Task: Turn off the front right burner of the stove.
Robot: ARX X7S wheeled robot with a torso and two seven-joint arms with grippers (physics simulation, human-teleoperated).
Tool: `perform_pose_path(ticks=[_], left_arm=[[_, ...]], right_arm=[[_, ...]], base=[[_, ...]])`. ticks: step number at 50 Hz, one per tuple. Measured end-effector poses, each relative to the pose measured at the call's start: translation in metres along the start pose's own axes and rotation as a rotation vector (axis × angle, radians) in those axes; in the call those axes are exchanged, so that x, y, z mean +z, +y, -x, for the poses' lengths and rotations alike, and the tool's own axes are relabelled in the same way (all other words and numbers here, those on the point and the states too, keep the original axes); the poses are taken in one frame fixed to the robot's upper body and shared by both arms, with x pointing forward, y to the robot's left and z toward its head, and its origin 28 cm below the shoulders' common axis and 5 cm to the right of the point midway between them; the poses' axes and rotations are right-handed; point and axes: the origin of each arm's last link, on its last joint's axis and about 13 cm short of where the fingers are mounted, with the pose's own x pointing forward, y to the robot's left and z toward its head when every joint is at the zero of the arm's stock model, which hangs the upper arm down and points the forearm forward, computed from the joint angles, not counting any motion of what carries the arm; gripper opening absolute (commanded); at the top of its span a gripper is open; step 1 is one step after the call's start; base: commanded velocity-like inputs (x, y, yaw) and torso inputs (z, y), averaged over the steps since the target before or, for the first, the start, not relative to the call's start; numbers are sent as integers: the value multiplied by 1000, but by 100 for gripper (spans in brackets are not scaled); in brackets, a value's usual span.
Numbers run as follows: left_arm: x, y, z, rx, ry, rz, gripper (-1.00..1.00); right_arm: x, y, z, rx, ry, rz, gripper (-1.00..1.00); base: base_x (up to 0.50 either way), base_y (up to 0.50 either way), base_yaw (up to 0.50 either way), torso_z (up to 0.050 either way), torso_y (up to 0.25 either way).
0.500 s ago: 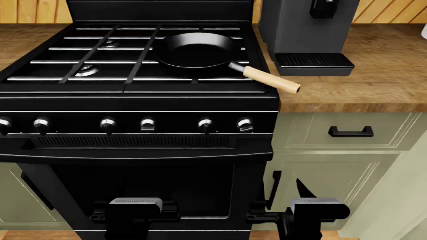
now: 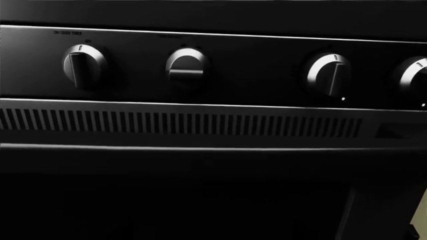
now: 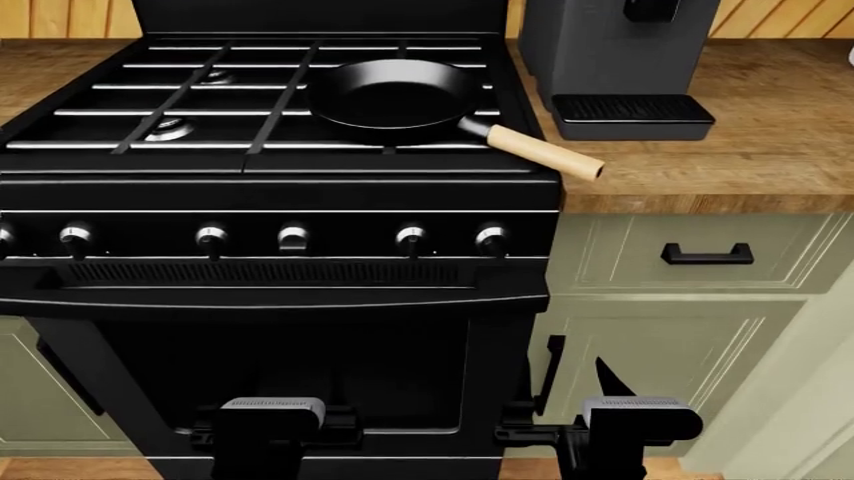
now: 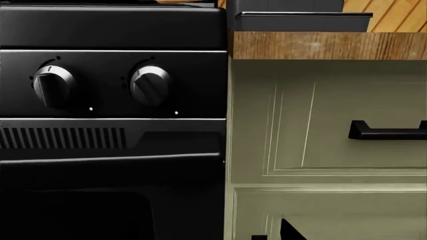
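A two-armed kitchen robot faces the stove (image 3: 280, 230), a glossy black gas range filling the left and centre of the head view, its knob row running along the front panel above the oven door (image 3: 267, 370). Both arms hang low before that door, well below the knobs: the left gripper (image 3: 271, 420) sits under the middle of the range, the right gripper (image 3: 594, 400) near the seam with the pale green cabinet (image 3: 667, 330). The right fingers (image 3: 611, 378) appear spread, one dark tip standing apart from the other; the left fingers are not visible from any camera, so their state cannot be told.

A black skillet (image 3: 391, 94) sits on the right-hand grates, its wooden handle (image 3: 545, 155) jutting over the wooden surface (image 3: 721, 165) toward the coffee machine (image 3: 607, 60).

The two rightmost knobs (image 4: 150, 85) and (image 4: 52, 86) lie close together in the right wrist view, and which governs the front right burner is not legible. The chief risk is likely a grasp on the wrong knob, or fingers slipping off a small round dial during the turn. A high reach could also clip the protruding skillet handle.
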Motion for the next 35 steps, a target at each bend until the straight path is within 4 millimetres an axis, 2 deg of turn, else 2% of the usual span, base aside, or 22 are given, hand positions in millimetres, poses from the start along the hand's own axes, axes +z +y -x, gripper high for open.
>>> perform_pose_path(ticks=[35], left_arm=[[-4,1,-4,15,59,14,100]], right_arm=[[2,-2,0,-10,3,22,100]], base=[[0,0,0,-50,0]])
